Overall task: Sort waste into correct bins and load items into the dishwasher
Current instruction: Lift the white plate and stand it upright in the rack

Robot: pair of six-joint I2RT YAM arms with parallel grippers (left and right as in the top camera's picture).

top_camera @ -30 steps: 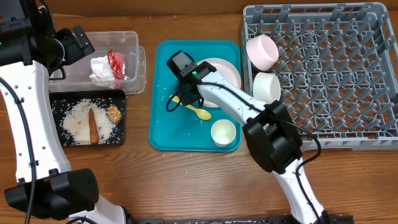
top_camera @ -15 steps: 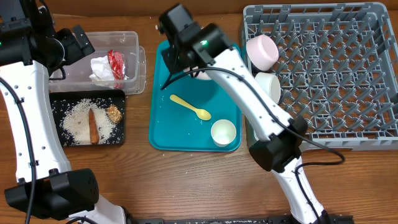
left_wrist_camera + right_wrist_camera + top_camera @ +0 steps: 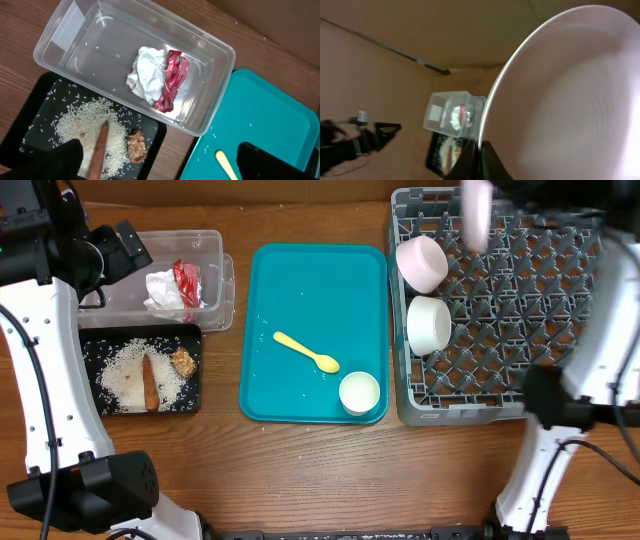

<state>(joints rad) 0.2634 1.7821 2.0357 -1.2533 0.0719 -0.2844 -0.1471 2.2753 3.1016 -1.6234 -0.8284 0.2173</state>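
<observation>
Pale-pink round plate (image 3: 476, 215) – on edge, blurred, above grey dishwasher rack (image 3: 560, 310) | rim pinched between closed jaws of right gripper (image 3: 480, 155) | step: loading dishes | next, by judgement: lower upright between free pegs, clear of pink bowl (image 3: 421, 263) | left gripper (image 3: 165, 160) spread, empty, over clear tub (image 3: 75, 30)

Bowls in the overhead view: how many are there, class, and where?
2. The pale-pink bowl and, beside it, the white bowl, both at the grey rack's left edge; others could be hidden.
</observation>
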